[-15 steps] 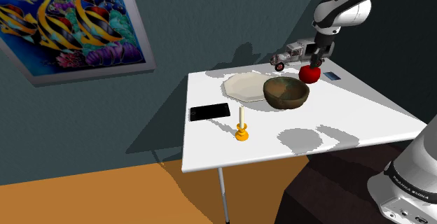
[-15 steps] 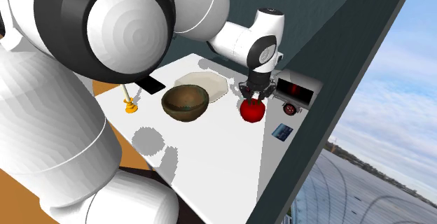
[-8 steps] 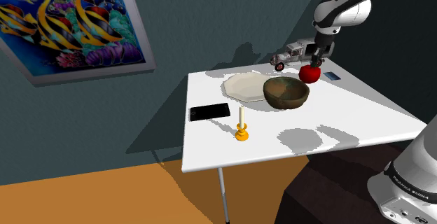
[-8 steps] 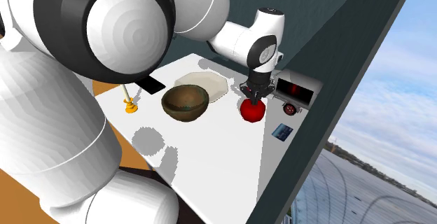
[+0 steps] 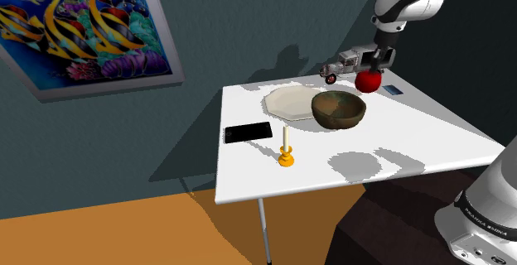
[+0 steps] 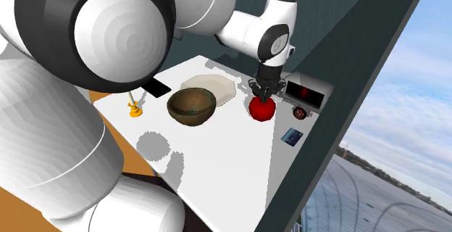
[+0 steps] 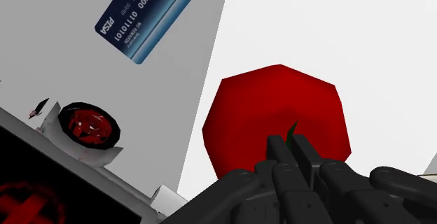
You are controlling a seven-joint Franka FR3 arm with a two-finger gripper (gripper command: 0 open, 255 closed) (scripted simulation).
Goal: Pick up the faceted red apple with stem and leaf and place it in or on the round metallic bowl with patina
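The faceted red apple (image 5: 368, 81) hangs just above the white table, with my black gripper (image 5: 375, 63) shut on its top. Seen along the hand, the fingertips (image 7: 278, 145) stand close together, clasping the stem and green leaf of the apple (image 7: 269, 110). In the second exterior view the apple (image 6: 261, 109) hangs under the gripper (image 6: 264, 95), to the right of the round brown-green bowl (image 6: 192, 106). The bowl (image 5: 338, 108) stands empty, a short way from the apple toward the shoulder view's left.
A toy truck (image 5: 344, 63) stands against the wall behind the apple, and a blue card (image 5: 393, 90) lies beside it. A pale plate (image 5: 288, 103), a black phone (image 5: 248, 132) and an orange candle holder (image 5: 286, 157) lie to the left of the bowl in the shoulder view.
The gripper has risen a little with the apple in it, so the apple hangs slightly higher above the table. Nothing else has moved.
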